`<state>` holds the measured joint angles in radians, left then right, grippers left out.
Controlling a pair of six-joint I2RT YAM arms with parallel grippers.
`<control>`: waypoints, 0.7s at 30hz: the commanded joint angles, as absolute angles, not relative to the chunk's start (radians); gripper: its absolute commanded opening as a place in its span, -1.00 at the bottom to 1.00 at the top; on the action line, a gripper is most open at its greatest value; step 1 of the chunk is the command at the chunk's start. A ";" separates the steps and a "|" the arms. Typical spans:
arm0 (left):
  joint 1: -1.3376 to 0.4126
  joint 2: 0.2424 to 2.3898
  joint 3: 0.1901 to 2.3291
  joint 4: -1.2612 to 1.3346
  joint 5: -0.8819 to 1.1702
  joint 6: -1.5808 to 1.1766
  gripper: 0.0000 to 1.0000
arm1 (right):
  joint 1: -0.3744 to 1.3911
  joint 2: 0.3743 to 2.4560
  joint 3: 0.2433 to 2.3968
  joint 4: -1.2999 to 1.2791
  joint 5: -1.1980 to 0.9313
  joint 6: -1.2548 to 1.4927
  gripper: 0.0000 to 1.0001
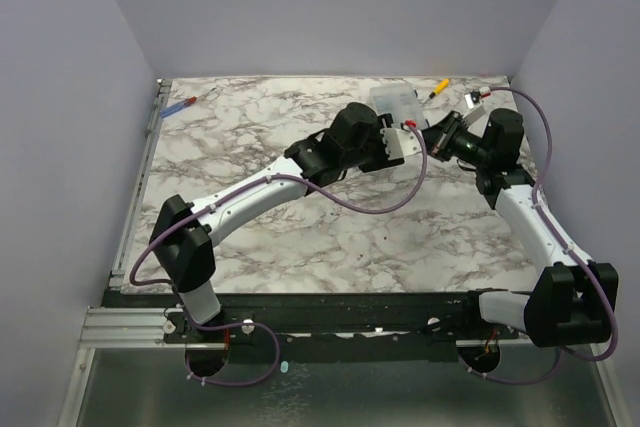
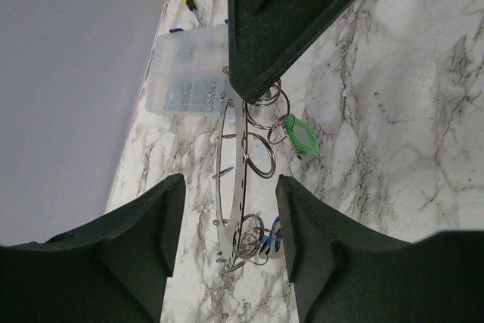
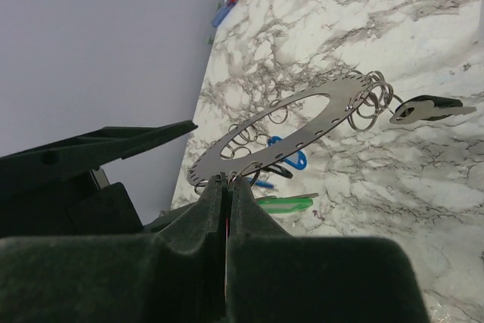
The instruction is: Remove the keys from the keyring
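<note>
The keyring (image 3: 344, 107) is a flat grey metal ring with small holes and several wire loops. My right gripper (image 3: 227, 179) is shut on its near rim and holds it above the table. A blue tag (image 3: 291, 159), a green tag (image 3: 283, 203) and a black-headed key (image 3: 427, 107) hang from it. In the left wrist view the keyring (image 2: 240, 179) shows edge-on, with the green tag (image 2: 301, 135) and the blue tag (image 2: 274, 236). My left gripper (image 2: 229, 187) is open, its fingers either side of the ring's lower part, apart from it. In the top view both grippers, left (image 1: 408, 139) and right (image 1: 432, 137), meet at the back right.
A clear compartment box (image 1: 398, 102) lies just behind the grippers, with a yellow-handled screwdriver (image 1: 438, 88) beyond it. A red and blue screwdriver (image 1: 185, 104) lies at the back left corner. The small red and white part at the back right is on my right arm.
</note>
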<state>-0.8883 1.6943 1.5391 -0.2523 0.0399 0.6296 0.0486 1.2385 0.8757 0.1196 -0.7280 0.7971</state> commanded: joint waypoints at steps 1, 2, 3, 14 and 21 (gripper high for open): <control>-0.910 1.719 1.544 -0.238 -0.104 0.713 0.07 | 0.061 1.206 0.879 0.173 -0.767 0.804 -0.99; -0.911 1.718 1.539 -0.232 -0.116 0.720 0.04 | 0.063 1.206 0.881 0.171 -0.770 0.802 -0.99; -0.910 1.716 1.533 -0.228 -0.125 0.727 -0.01 | 0.064 1.205 0.884 0.169 -0.773 0.800 -0.99; -0.912 1.685 1.493 -0.220 -0.140 0.747 -1.00 | 0.072 1.201 0.901 0.187 -0.830 0.779 -0.99; -0.871 1.649 1.518 -0.271 -0.053 0.652 -1.00 | 0.072 1.199 1.008 0.080 -0.885 0.591 -0.36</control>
<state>-0.9173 1.7088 1.4967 -0.2390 -0.1005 0.7258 0.0647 1.2327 0.8989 0.1284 -0.7910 0.7341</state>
